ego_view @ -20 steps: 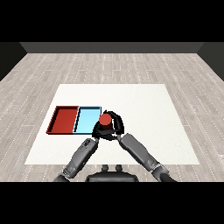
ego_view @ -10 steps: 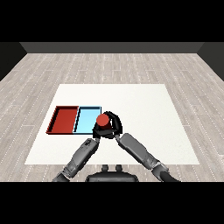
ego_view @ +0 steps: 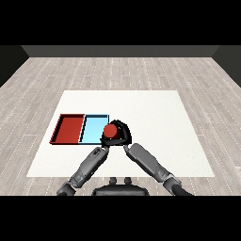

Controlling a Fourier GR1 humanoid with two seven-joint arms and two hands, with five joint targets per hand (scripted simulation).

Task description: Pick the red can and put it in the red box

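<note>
Two grey, rounded, segmented forearms are seen. The right hand (ego_view: pixel 123 133) is black, with slender fingers. The left hand (ego_view: pixel 104 141) is black also, and largely hidden.

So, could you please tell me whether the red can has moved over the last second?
No. The red can sits at the light blue tray's right edge, as before, with the right hand curled round it.

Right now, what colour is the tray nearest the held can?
Light blue. The light blue tray lies just left of the red can in the head view.
</note>
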